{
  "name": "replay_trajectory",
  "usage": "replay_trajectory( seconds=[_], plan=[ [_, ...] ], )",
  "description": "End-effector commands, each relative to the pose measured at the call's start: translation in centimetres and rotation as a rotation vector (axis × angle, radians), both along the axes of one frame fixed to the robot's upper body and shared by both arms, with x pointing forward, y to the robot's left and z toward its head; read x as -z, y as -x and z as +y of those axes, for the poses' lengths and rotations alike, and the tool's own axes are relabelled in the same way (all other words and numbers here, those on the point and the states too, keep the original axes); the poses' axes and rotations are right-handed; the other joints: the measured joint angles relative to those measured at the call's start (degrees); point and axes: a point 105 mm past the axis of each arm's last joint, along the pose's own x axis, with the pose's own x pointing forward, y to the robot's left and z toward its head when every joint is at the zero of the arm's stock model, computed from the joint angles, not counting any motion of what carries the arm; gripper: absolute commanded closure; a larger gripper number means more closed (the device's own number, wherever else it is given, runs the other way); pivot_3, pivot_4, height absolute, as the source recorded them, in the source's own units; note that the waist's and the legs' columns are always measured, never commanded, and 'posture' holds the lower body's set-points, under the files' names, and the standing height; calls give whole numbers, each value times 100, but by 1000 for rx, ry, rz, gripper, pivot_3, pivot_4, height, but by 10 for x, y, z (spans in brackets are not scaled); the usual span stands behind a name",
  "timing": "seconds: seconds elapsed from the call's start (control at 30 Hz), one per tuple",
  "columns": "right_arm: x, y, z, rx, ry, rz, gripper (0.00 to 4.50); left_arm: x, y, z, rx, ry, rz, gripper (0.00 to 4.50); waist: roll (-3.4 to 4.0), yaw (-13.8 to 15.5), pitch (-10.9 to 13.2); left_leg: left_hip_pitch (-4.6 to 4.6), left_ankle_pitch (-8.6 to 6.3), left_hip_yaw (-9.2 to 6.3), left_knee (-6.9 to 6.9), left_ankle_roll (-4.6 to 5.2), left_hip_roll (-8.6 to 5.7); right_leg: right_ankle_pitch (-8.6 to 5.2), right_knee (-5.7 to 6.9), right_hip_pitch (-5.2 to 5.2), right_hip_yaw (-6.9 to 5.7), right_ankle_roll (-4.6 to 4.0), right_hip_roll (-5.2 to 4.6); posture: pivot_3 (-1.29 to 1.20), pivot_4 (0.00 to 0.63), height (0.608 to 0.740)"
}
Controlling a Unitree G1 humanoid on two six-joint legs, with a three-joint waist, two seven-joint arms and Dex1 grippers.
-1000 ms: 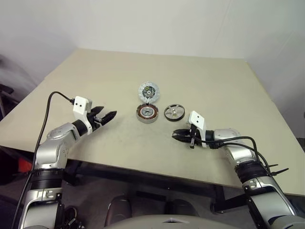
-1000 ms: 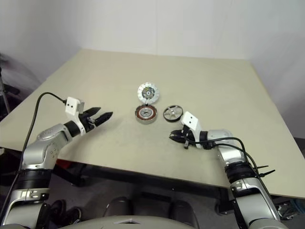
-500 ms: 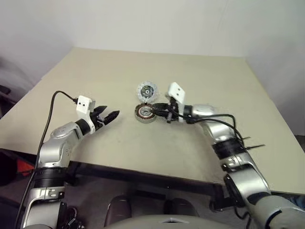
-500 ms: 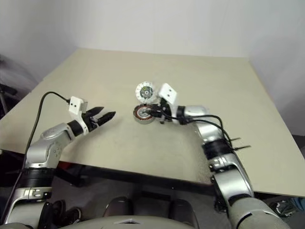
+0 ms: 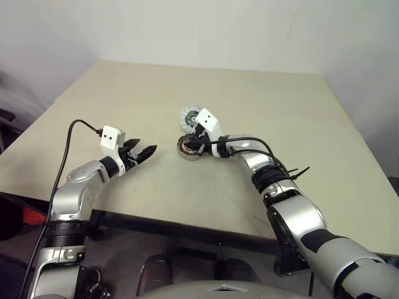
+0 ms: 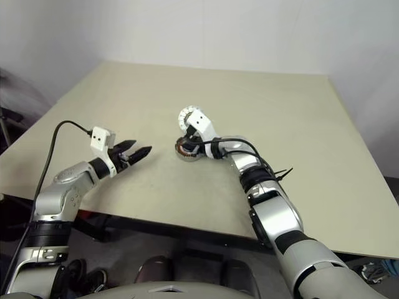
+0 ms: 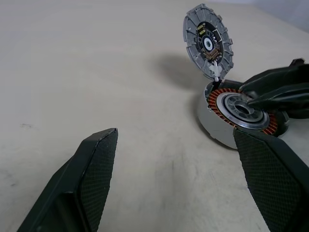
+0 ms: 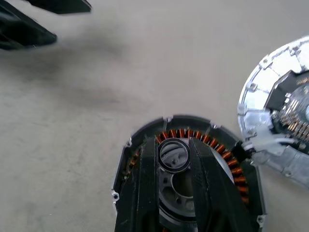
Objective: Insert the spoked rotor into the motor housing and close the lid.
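Note:
The motor housing [image 7: 216, 126], a shallow metal cup with copper windings [image 8: 179, 133], sits mid-table. The lid [image 7: 207, 44] stands tilted up at the housing's far edge, its inner face showing, joined to it by a short wire. My right gripper [image 5: 192, 144] hovers just over the housing's silvery hub, shut on a small black ring [image 8: 172, 170] held between its fingertips. My left gripper [image 5: 146, 151] is open and empty, a hand's width to the left of the housing and pointing at it. The spoked rotor is hidden behind my right forearm.
The beige table [image 5: 124, 99] stretches wide on every side of the parts. Its front edge [image 5: 187, 215] runs below both arms. A black cable [image 5: 68, 140] loops off my left wrist.
My right arm swung left and forward from near the table's front edge, passing over the rotor's spot, and now sits over the housing. The left arm stayed still.

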Motion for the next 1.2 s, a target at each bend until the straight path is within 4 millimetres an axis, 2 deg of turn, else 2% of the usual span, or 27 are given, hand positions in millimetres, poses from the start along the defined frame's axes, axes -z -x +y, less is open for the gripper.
replay_trajectory(
  seconds=[0.03, 0.43, 0.63, 0.87, 0.97, 1.13, 1.17, 1.2],
  plan=[
    [-9, -9, -4, 20, 23, -57, 3922, -17, 0, 3, -3, 0, -60, 458, 0, 4, 0, 0, 0, 0, 0, -1, 0, 0, 0, 0, 0, 0, 0, 0, 0, 740],
    [-1, -9, -12, 15, 49, -51, 3922, -17, 0, 4, -7, -7, -61, 458, 0, 3, 0, 6, -1, 1, 6, 2, 1, 0, 14, 2, 0, -2, 0, 0, 0, 740],
    [-5, -6, -9, -9, 27, -63, 1914, -18, -1, 6, -13, -9, -64, 458, 0, 3, 0, 7, -2, 1, 9, 4, 2, 0, 19, 2, 0, -3, 0, 0, 0, 740],
    [-20, -9, -6, -4, -49, -66, 1914, -16, -2, 4, -8, -7, -61, 458, 0, 8, 0, 4, -4, 2, 10, 9, 3, -2, 22, -2, -1, -5, 0, 0, 0, 740],
    [-21, -13, -8, 29, -62, -60, 2543, -16, -2, 3, -6, -8, -61, 458, 0, 8, 0, 4, -4, 2, 13, 8, 3, -3, 27, -4, -1, -7, 0, 0, 0, 740],
    [-18, -13, -7, 37, -57, -57, 4278, -16, -2, 3, -7, -10, -60, 458, 0, 8, 0, 6, -4, 2, 16, 9, 4, -7, 40, -7, -1, -14, 0, 0, 0, 740],
    [-17, -13, -6, 37, -52, -58, 4492, -16, -2, 4, -8, -10, -61, 458, 0, 8, 0, 6, -4, 2, 17, 8, 4, -8, 43, -8, -1, -15, 0, 0, 0, 740],
    [-17, -13, -6, 36, -47, -61, 4492, -16, -2, 4, -8, -11, -61, 458, 0, 8, 0, 6, -4, 2, 18, 8, 5, -9, 46, -9, -1, -16, 0, 0, 0, 740]
  ],
)
